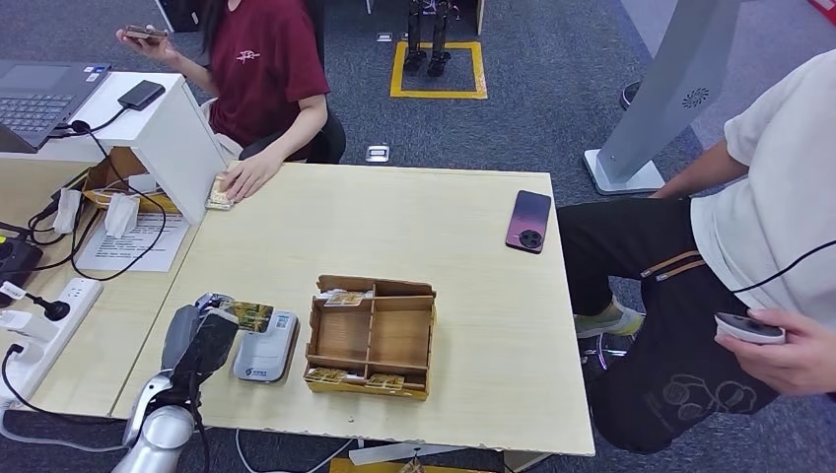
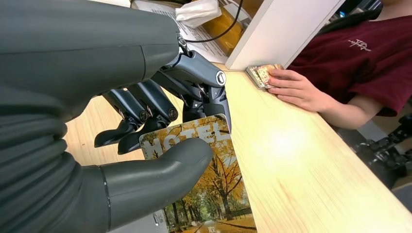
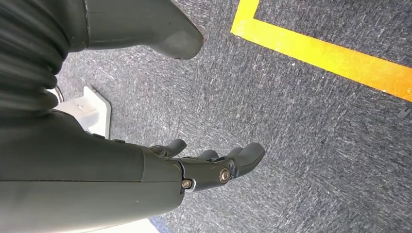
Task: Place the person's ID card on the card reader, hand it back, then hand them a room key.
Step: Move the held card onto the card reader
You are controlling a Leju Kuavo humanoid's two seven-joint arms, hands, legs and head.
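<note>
head view, left hand: the left hand (image 1: 202, 340) sits at the near left edge of the pale wood-grain table (image 1: 414, 227), grey ribbed cover, dark fingers, pinching a glossy card (image 1: 244, 314) with a yellow tree photo on it.
head view, card reader: small flat white-grey card reader (image 1: 267, 347) with rounded corners, lying just right of the hand; the card is held tilted over its far end, can't tell if they touch.
head view, box: open brown cardboard box (image 1: 373, 336) split into compartments, right beside the reader, with small stacks of cards in the far-left and near compartments.
head view, other stuff: dark phone (image 1: 528, 221) lying flat on the far right of the table; a person in a maroon shirt (image 1: 261, 61) sits across, one hand on a little card stack (image 1: 219, 193) next to a white slanted panel (image 1: 173, 133).
left wrist view, fingers: thick matte grey thumb (image 2: 160, 167) pressed on the card's (image 2: 214, 187) printed face, dark fingers (image 2: 145, 109) curled behind it, so it's a firm pinch. Card reads "HOTEL" over autumn trees.
left wrist view, table: smooth light wood, the person's hand (image 2: 296, 90) resting on the stack (image 2: 262, 74) at the far end.
right wrist view, right hand: the right hand (image 3: 194, 167) hangs over speckled grey carpet (image 3: 291, 136) with a yellow tape line (image 3: 330, 53); fingers loosely bent and apart from the thumb, holding nothing.
</note>
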